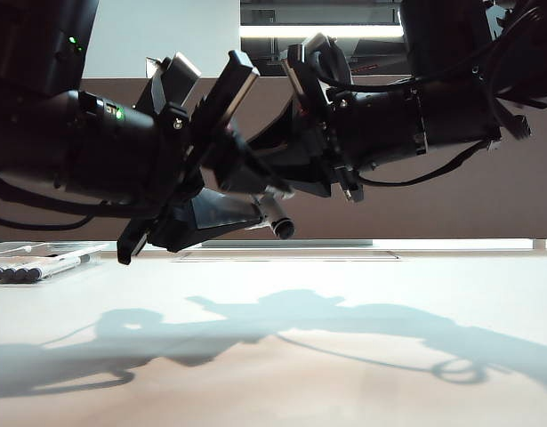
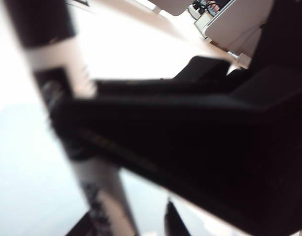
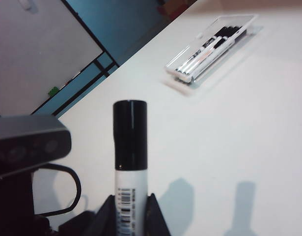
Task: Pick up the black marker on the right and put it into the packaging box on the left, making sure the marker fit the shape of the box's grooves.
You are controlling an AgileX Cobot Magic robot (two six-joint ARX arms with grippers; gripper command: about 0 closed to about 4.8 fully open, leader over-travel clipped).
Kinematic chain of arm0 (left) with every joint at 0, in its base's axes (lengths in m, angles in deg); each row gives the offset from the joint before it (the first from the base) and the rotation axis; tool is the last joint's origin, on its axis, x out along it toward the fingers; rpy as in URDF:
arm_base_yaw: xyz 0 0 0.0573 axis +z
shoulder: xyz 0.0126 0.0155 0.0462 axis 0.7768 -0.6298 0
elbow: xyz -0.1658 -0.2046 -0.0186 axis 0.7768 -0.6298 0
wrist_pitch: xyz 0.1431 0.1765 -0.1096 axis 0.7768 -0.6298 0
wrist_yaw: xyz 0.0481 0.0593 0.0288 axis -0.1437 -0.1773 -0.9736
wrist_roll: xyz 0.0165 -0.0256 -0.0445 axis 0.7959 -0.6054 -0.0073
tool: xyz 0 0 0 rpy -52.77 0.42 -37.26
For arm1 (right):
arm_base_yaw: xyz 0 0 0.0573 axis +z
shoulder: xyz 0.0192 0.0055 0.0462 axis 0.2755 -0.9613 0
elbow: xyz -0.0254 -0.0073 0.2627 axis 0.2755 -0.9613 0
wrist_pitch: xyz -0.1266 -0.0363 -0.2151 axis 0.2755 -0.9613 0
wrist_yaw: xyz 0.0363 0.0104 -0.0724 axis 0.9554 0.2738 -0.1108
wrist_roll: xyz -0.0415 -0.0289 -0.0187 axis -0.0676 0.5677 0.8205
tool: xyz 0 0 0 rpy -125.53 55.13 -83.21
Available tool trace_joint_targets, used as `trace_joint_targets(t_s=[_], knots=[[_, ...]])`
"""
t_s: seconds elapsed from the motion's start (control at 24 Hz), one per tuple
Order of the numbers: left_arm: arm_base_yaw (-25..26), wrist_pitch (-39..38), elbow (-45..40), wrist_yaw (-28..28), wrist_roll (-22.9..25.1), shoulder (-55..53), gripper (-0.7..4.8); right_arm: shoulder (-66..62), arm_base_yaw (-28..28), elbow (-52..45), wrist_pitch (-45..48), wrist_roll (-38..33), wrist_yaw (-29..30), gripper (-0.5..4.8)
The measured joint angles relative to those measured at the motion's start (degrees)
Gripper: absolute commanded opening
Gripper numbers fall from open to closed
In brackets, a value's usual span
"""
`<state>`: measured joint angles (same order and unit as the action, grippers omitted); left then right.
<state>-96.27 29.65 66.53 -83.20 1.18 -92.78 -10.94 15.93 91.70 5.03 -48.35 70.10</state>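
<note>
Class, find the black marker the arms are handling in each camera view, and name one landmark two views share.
Exterior view: black marker mid-frame, in the air, where the left gripper meets the right.
Left wrist view: blurred marker, close up.
Right wrist view: marker upright in the right gripper.
Landmark: packaging box.

The black marker (image 3: 130,162) had a smooth white plastic barrel with a printed dark label and barcode, and a black cap with a soft sheen. The right gripper (image 3: 131,216), closed on that barrel, was matt black plastic. The left gripper (image 2: 155,147), blurred close beside the marker, looked matt black too. The packaging box (image 3: 212,45) was clear, glossy plastic with thin bright edges. The worktop (image 3: 249,147) was pale, smooth and matt, taking soft shadows.
</note>
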Motion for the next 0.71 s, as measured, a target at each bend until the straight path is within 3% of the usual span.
trace_joint_targets(t_s=[0.5,0.67,0.71], knots=[[-0.02,1.92,0.02,-0.02,0.0,-1.09,1.33,0.0,0.02,0.0,-0.2,0.0,0.98,-0.06],[-0.02,1.97,0.0,-0.02,0.0,-1.18,1.03,0.02,0.02,0.02,-0.55,0.0,1.29,-0.06],[-0.02,1.9,0.0,-0.04,-0.02,-1.18,0.71,0.02,0.02,0.02,-0.55,0.0,1.36,-0.06]])
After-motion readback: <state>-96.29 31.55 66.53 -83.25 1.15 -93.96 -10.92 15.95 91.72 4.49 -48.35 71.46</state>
